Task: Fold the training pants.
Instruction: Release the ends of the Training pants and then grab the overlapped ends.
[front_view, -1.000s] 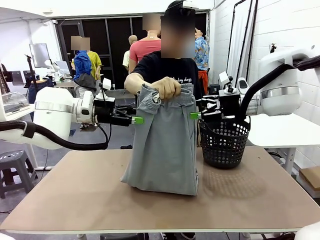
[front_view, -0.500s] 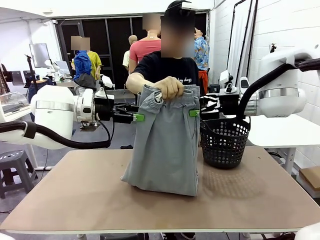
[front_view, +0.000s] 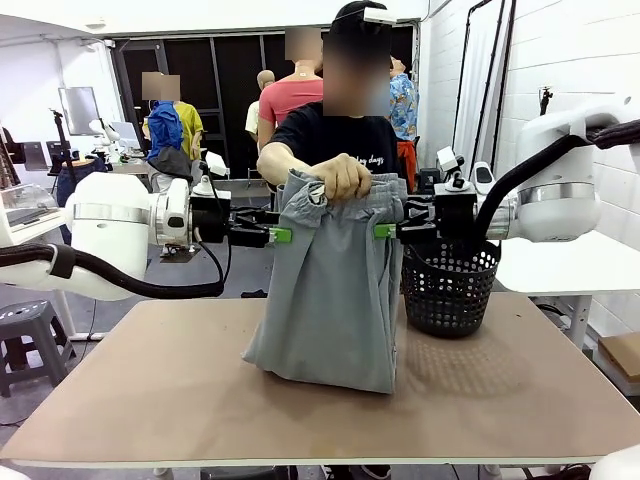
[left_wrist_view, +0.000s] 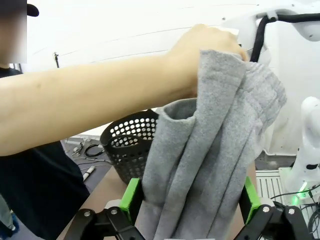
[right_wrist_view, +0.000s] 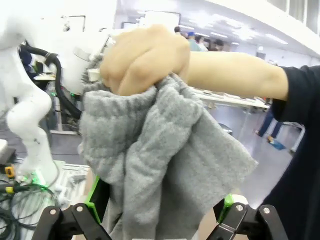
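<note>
Brown and flat, the tabletop (front_view: 150, 390) runs away from me toward a person in a black shirt at its far side, with a busy workshop behind. That person's hand (front_view: 343, 177) is bunched around the gathered elastic waistband of the light grey soft-fabric training pants (front_view: 330, 300). It holds them up over the middle of the table, so the wide legs hang straight and their lower ends form a smooth, even edge. I take it they are held this way to offer me the waist. My left gripper (front_view: 272, 236) reaches in level from the left and my right gripper (front_view: 388, 230) from the right, both at the upper cloth just under the fist. Each stands fully spread, green pads (left_wrist_view: 131, 199) on either side of the hanging folds with grey fabric between them. Neither has closed on anything, so the weight is all on the person's hand. Just right of the pants on the table sits a black mesh plastic basket (front_view: 450, 290), near my right gripper but below it. Folding has not begun, as I judge it; the next move calls for pinching both sides of the waist evenly before the hand lets go.
</note>
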